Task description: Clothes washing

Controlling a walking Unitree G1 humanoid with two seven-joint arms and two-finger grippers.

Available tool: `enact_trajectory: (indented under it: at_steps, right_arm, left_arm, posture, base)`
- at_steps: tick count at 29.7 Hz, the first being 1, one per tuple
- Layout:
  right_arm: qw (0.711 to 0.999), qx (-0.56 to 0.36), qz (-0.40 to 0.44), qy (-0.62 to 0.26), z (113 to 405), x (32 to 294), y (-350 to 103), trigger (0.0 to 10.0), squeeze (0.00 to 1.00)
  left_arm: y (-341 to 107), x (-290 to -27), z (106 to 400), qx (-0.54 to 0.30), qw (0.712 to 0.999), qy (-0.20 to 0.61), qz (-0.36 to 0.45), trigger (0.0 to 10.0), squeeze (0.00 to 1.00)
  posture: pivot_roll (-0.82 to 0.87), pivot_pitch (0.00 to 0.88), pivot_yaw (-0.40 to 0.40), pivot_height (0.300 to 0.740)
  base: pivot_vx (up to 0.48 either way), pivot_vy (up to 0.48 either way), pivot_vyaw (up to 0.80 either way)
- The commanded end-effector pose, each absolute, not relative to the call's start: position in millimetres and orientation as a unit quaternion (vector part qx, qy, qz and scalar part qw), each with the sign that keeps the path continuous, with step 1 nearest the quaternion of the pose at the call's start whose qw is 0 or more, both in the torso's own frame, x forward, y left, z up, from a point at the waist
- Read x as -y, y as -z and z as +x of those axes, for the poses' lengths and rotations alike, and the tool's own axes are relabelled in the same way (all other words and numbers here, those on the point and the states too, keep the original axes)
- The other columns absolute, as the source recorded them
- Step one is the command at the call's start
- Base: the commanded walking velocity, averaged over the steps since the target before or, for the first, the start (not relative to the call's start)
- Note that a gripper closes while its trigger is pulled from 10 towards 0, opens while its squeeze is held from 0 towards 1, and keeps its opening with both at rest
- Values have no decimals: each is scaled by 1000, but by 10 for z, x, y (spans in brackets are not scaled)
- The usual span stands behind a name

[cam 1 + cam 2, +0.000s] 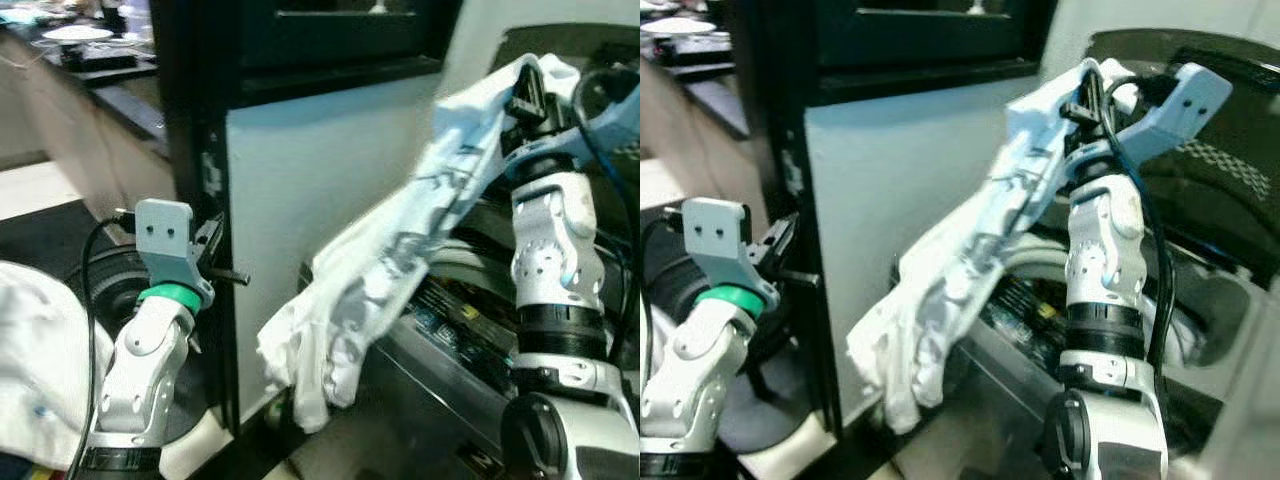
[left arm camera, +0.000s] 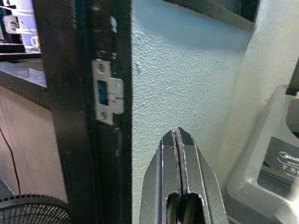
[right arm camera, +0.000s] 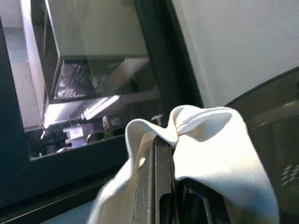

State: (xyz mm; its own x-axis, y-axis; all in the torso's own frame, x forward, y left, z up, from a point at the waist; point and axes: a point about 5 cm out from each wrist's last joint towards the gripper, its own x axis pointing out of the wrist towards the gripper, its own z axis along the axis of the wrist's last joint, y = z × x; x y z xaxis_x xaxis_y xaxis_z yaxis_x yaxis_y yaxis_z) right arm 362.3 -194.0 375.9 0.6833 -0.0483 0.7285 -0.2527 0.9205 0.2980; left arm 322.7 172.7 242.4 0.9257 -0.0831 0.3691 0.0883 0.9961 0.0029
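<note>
The right gripper [image 1: 1092, 92] is clamped on a white shirt [image 1: 400, 260], held high above the washer [image 1: 470, 330] with the cloth trailing down over the washer's front edge. The left gripper [image 2: 179, 140], fingers together, idles left of the washer. Loading step; next, likely lower the shirt into the washer

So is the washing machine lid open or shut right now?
Open: the dark lid stands raised behind the right gripper, which holds the white garment.

White textured wall [image 1: 320, 210], black door frame [image 1: 195, 150], dark countertop [image 1: 110, 85]
</note>
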Motion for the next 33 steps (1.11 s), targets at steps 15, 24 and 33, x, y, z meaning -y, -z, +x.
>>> enact_trajectory:
  at_steps: [15,24,33]
  right_arm:
    - [890,407,202,-50,3613,2018,-3816,10000,0]
    - [905,374,185,-84,3676,1874,-3759,10000,0]
    - [903,372,185,-108,3677,1739,-3737,10000,0]
  left_arm:
    - [-2542,-1760,3279,207,978,29,-24,10000,0]
    - [-2640,-1745,3264,217,975,32,-29,10000,0]
    - [-2630,-1779,3243,216,976,24,-24,10000,0]
  posture:
    - [12,8,-28,740]
    - [14,9,-32,740]
    - [19,9,-40,740]
  base:
    - [0,0,-800]
    - [0,0,-800]
    - [0,0,-800]
